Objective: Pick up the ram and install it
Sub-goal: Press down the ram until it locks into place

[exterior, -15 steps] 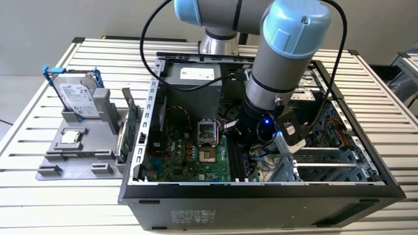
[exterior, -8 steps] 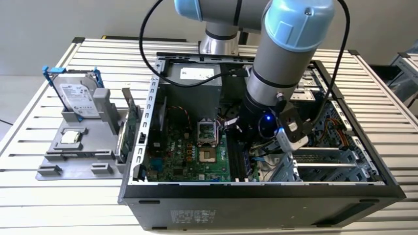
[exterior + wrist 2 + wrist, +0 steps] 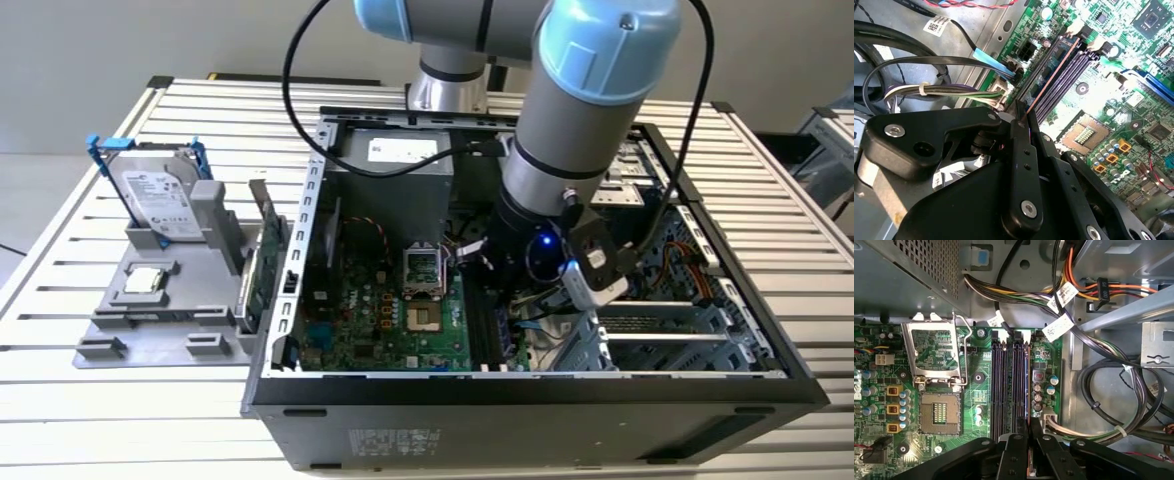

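Observation:
The ram (image 3: 1051, 77) shows edge-on as a thin copper-toned strip. It runs from my gripper (image 3: 1023, 125) along the dark memory slots (image 3: 1074, 70) of the green motherboard. In the first wrist view the ram (image 3: 1027, 382) stands over the slot nearest the cables, and the black fingers (image 3: 1016, 455) of my gripper (image 3: 1030, 432) are shut on its near end. Whether it is seated in the slot I cannot tell. In the exterior view my gripper (image 3: 514, 300) reaches down into the open computer case (image 3: 534, 385), just beside the empty processor socket (image 3: 424, 320).
Bundled cables (image 3: 1114, 390) and a metal drive cage (image 3: 667, 330) crowd the side of the slots away from the socket. The power supply (image 3: 394, 150) sits at the case's far end. Outside, on the exterior view's left, a hard drive (image 3: 160, 195) and an expansion card (image 3: 271, 250) stand in a grey holder (image 3: 160, 320).

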Controlling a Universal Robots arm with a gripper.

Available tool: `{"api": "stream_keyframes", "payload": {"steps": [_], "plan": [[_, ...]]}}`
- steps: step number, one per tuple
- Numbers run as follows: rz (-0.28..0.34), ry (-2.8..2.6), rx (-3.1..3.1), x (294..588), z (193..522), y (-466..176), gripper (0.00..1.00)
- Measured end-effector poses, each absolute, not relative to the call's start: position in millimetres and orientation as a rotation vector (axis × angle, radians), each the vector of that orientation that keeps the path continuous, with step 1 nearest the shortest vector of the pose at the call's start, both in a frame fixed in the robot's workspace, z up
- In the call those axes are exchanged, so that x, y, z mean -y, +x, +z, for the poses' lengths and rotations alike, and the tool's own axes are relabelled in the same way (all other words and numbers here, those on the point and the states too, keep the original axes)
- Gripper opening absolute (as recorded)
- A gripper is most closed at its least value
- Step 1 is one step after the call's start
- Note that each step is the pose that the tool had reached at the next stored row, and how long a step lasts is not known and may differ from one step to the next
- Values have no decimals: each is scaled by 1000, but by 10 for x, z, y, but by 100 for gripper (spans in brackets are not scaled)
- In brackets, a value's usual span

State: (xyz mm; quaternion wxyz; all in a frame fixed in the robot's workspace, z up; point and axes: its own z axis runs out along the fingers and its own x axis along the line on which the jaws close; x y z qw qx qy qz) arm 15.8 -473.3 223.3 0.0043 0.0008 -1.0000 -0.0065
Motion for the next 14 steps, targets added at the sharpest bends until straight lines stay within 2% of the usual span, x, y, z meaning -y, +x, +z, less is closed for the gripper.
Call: {"api": "stream_keyframes", "payload": {"steps": [14], "plan": [[-21,3,3134,4722,2205,136,0]]}}
